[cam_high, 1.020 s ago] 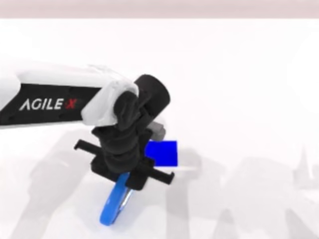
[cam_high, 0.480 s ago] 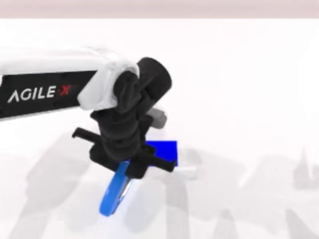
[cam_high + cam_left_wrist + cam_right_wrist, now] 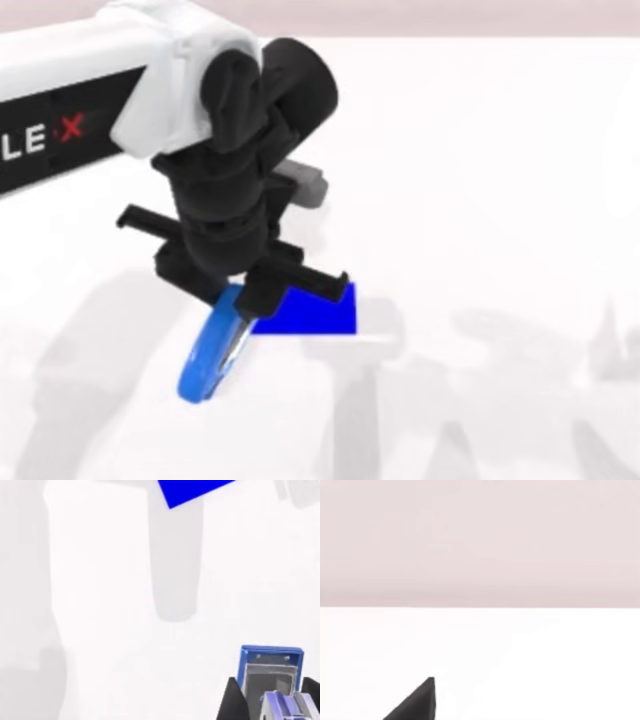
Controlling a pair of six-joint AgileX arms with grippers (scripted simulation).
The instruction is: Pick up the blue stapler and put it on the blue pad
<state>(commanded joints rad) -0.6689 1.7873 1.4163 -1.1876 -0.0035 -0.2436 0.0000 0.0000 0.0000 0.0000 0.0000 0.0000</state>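
My left gripper [image 3: 243, 303] is shut on the blue stapler [image 3: 207, 356], gripping one end so the rest sticks out toward the table's front left. The stapler hangs clear above the table, just left of the blue pad [image 3: 312, 314]. The pad lies flat at the table's middle, and the gripper hides part of its left edge. In the left wrist view the stapler [image 3: 271, 677] sits between the dark fingers [image 3: 232, 704], and the pad [image 3: 192, 490] lies farther off. Only a dark corner of my right gripper [image 3: 417, 702] shows in the right wrist view.
The white table [image 3: 480, 200] stretches to a pale back wall [image 3: 400, 15]. The left arm's white and black forearm [image 3: 80, 90] spans the upper left of the top view. The right arm is outside the top view.
The left arm has risen toward the camera with the stapler in its grip, shifting slightly left. The stapler has come up off the table. The pad has not moved.
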